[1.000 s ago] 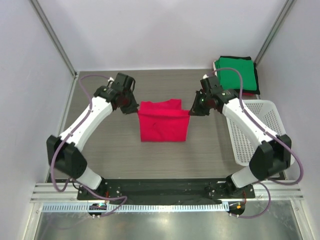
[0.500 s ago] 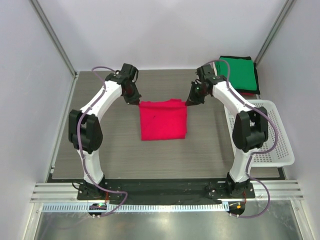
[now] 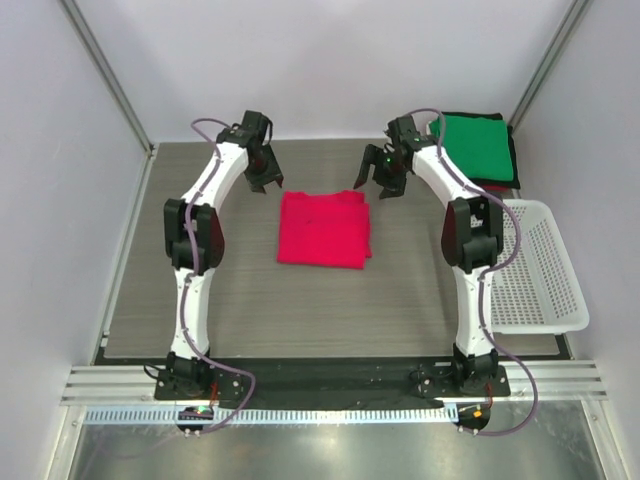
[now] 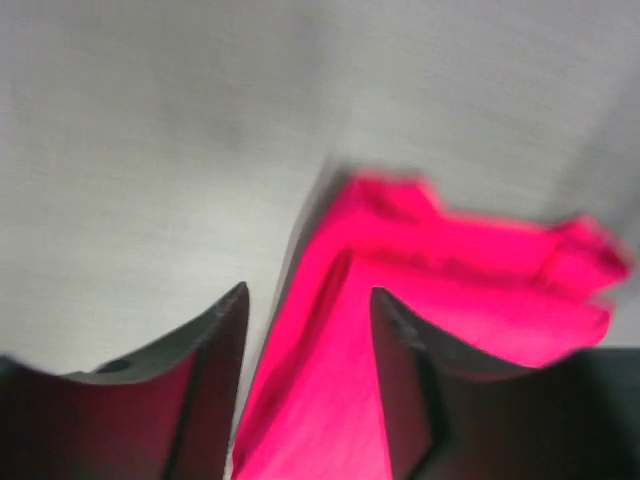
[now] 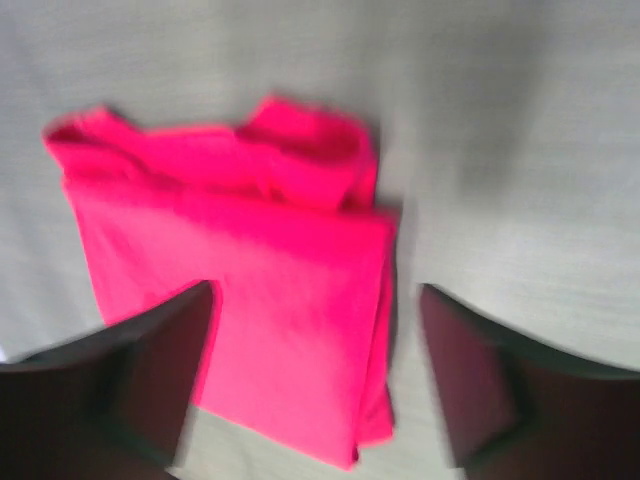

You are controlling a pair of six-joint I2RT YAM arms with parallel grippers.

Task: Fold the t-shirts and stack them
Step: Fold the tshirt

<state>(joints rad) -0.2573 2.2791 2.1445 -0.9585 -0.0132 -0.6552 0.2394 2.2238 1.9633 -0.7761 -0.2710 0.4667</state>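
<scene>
The bright red-pink t-shirt [image 3: 323, 230] lies folded into a rough square on the middle of the table, its sleeves and collar bunched along the far edge. My left gripper [image 3: 265, 181] hovers open just beyond its far left corner. My right gripper [image 3: 379, 186] stands open off its far right corner. The left wrist view shows the red-pink cloth [image 4: 450, 270] lying below the parted fingers [image 4: 212, 345], not pinched. In the right wrist view the folded shirt [image 5: 260, 250] lies under wide-spread fingers [image 5: 165, 360]. A stack of folded t-shirts, green on top [image 3: 472, 147], sits at the back right.
A white mesh basket [image 3: 545, 270] stands along the right side of the table, just in front of the green-topped stack. Metal frame posts rise at the back corners. Both arms stretch far out from their bases.
Both grippers opened and let go of the red-pink shirt's upper edge, then drew away toward the back. The shirt has dropped flat onto the table in a folded square.
</scene>
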